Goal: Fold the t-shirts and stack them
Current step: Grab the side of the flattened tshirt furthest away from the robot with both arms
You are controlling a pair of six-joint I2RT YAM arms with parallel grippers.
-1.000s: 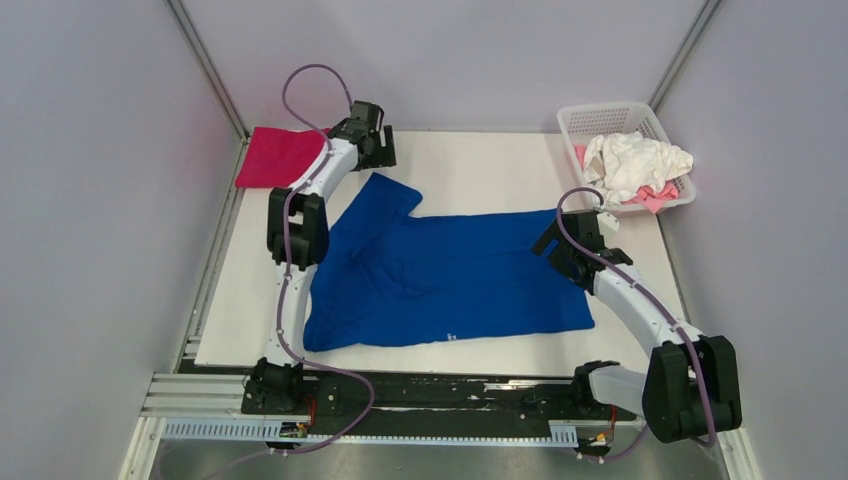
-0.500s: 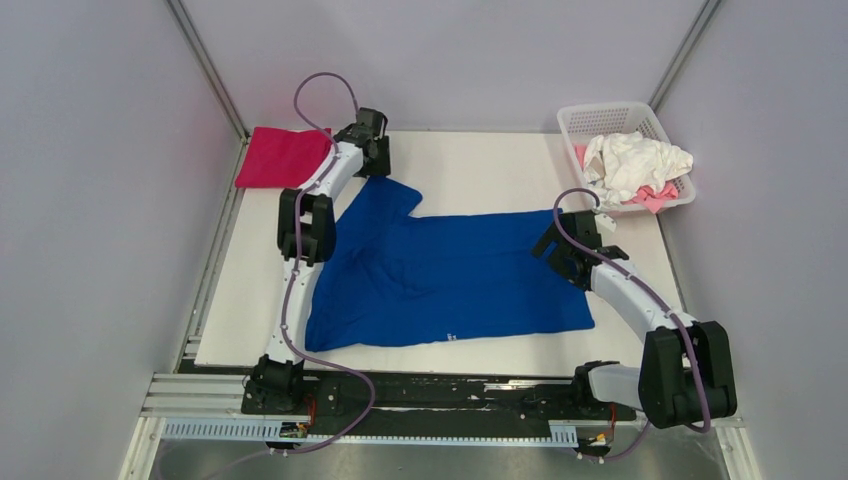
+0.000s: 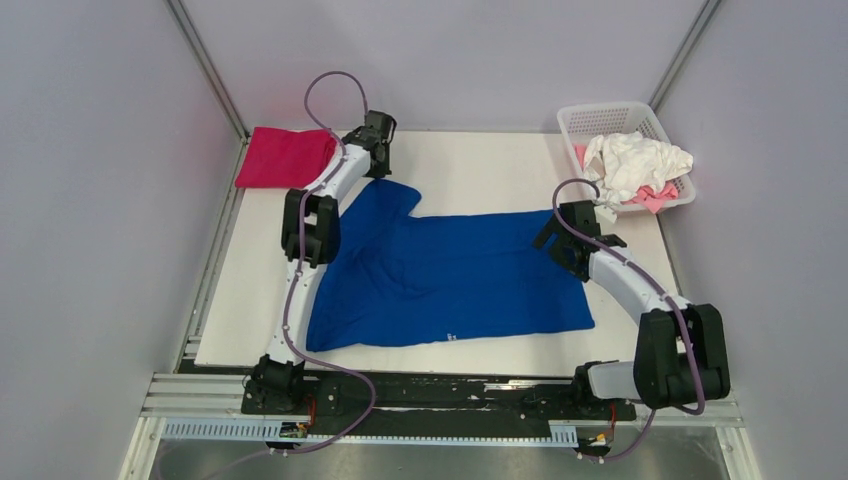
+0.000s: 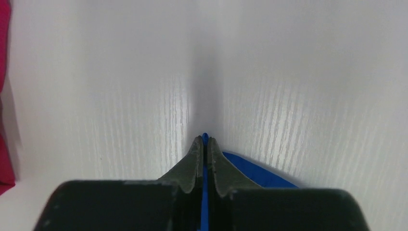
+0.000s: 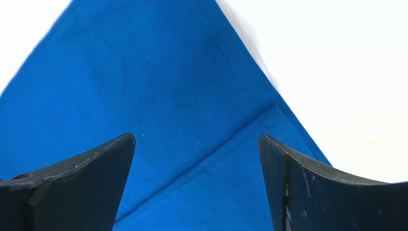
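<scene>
A royal-blue t-shirt (image 3: 450,275) lies spread flat on the white table, its plain side up. My left gripper (image 3: 378,170) is at the tip of the shirt's far-left sleeve. In the left wrist view that gripper (image 4: 204,139) is shut, with a thin strip of the blue t-shirt (image 4: 250,168) pinched between its fingers. My right gripper (image 3: 560,235) hovers over the shirt's far-right corner. In the right wrist view it (image 5: 197,137) stands wide open over the blue t-shirt (image 5: 159,86), with a hem seam between the fingers. A magenta t-shirt (image 3: 280,157) lies folded at the far left.
A white basket (image 3: 575,120) at the far right holds a crumpled white t-shirt (image 3: 635,160) and a pale pink one (image 3: 655,198). Grey walls close in both sides. The magenta cloth (image 4: 4,96) shows at the left edge of the left wrist view.
My left gripper has come down onto the sleeve tip and shut on it. The right gripper has shifted slightly farther over the shirt's corner, still open.
</scene>
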